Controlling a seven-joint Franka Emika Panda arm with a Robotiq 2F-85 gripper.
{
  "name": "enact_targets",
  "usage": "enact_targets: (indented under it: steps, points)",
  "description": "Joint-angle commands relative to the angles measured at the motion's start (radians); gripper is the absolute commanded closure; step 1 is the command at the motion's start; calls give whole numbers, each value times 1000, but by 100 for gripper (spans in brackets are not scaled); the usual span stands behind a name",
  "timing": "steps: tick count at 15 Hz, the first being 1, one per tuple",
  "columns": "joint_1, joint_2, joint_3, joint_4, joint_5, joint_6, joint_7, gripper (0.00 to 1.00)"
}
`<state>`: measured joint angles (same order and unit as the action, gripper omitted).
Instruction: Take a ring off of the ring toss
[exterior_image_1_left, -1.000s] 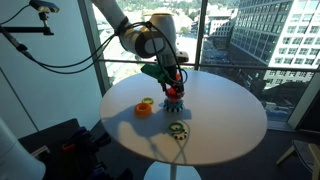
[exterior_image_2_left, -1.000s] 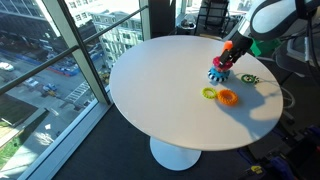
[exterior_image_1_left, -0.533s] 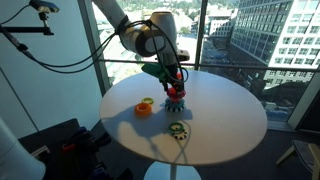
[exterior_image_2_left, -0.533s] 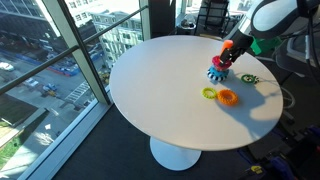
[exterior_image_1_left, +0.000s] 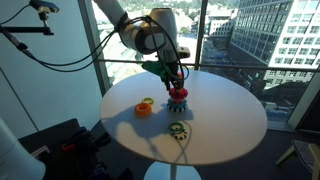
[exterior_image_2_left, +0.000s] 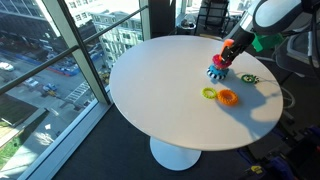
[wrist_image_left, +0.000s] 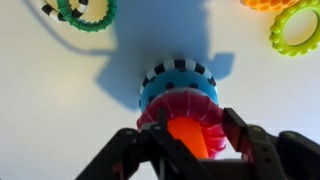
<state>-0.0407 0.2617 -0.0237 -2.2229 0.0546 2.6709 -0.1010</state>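
The ring toss stands right below the wrist camera, an orange-red peg on a round teal-blue base. A chunky red-to-magenta ring sits round the peg on top of the base. My gripper is still closing over this ring, one black finger to each side. In both exterior views the gripper hangs straight down over the ring toss near the middle of the white round table.
An orange ring and a yellow-green ring lie side by side on the table. A green ring and a black-and-white striped ring lie apart from them. Glass walls stand behind the table.
The jaws have come partway together from open over the red-to-magenta ring. The arm has stayed over the ring toss.
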Motion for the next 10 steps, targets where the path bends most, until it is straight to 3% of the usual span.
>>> enact_targets:
  steps: [1, 3, 7, 10]
  points:
    - [-15, -11, 10, 3, 17, -38, 0, 23]
    - [-14, -9, 6, 5, 12, -64, 9, 27]
    - [-13, -8, 1, 13, 9, -132, 20, 0]
    - [-11, -14, -6, 15, 2, -178, 38, 0]
